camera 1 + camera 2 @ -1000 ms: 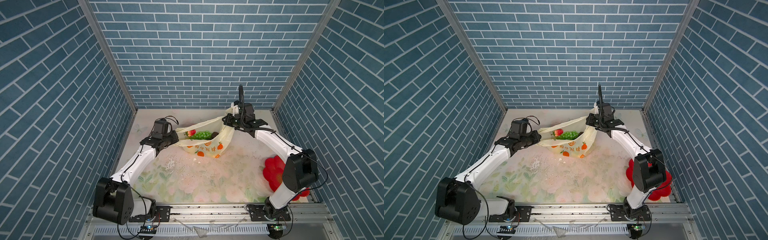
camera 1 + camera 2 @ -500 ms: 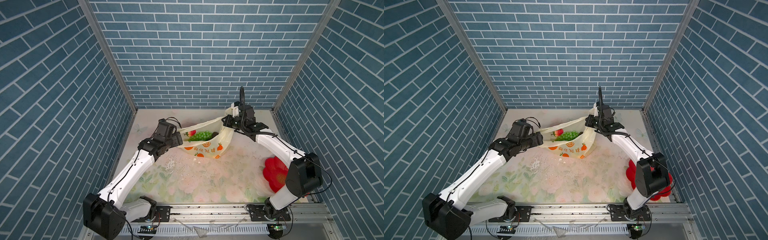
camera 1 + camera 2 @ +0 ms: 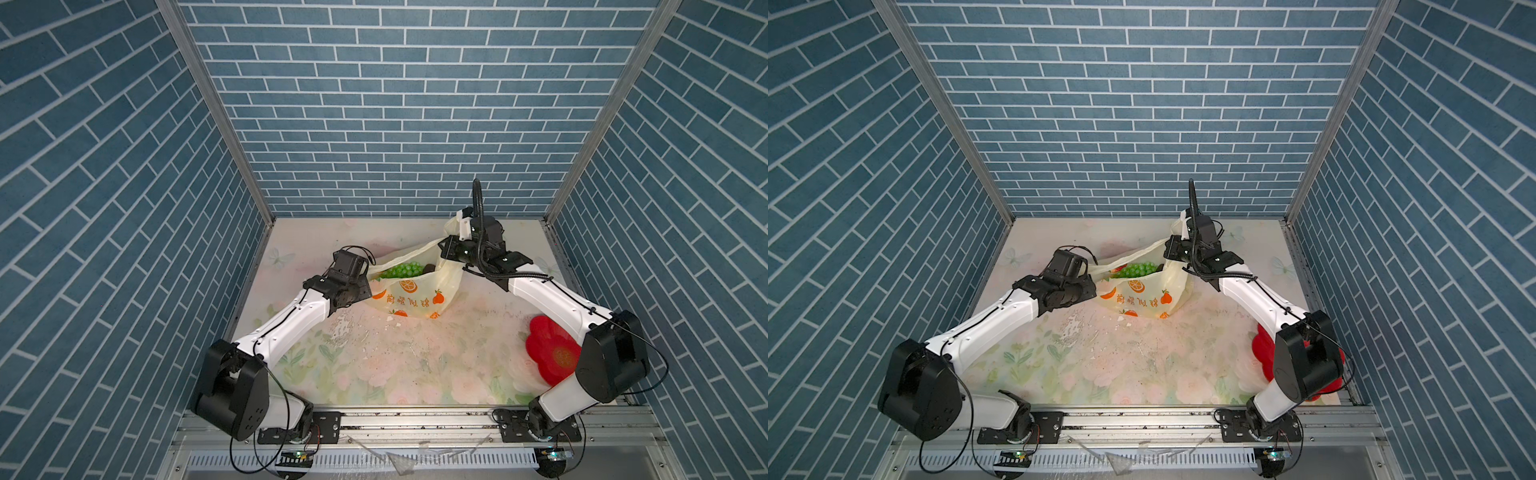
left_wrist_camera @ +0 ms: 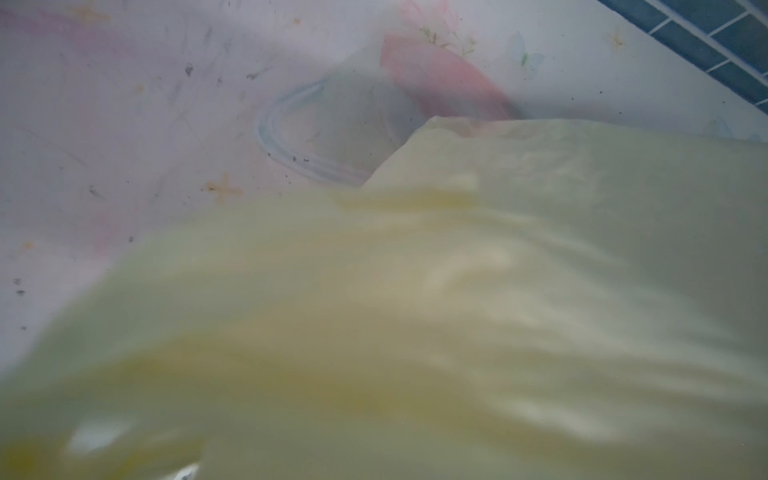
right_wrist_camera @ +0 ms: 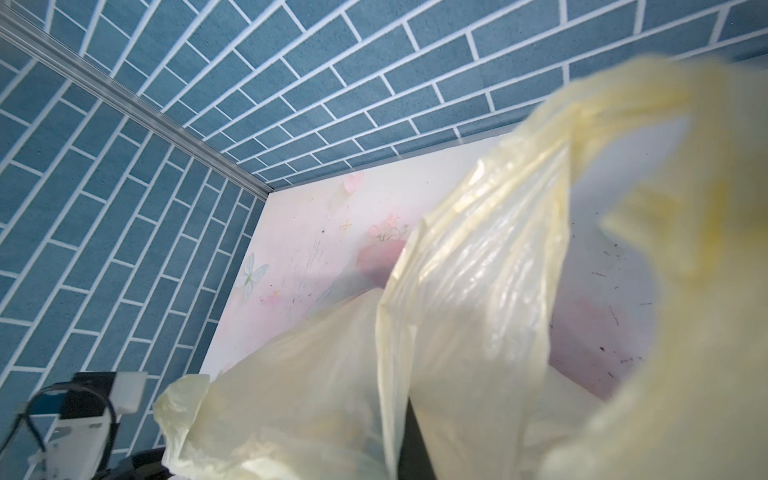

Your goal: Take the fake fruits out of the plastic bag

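A thin, crinkly cream-yellow plastic bag (image 3: 415, 293) with orange prints hangs stretched over the back of the floral table (image 3: 395, 365), with a glossy green grape bunch (image 3: 400, 270) inside. The right gripper (image 3: 445, 246) is clenched on its handle. The left gripper (image 3: 366, 282) is at the opposite rim, and I can't tell how its jaws stand.

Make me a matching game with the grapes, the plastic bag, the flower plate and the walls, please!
Things:
1. grapes
2. plastic bag
3. flower plate
4. walls

Matches:
A. blue bricks
B. red, lying flat
C. green, inside the plastic bag
D. cream-yellow with orange fruit prints

Pairs: 1-C, 2-D, 3-B, 4-A
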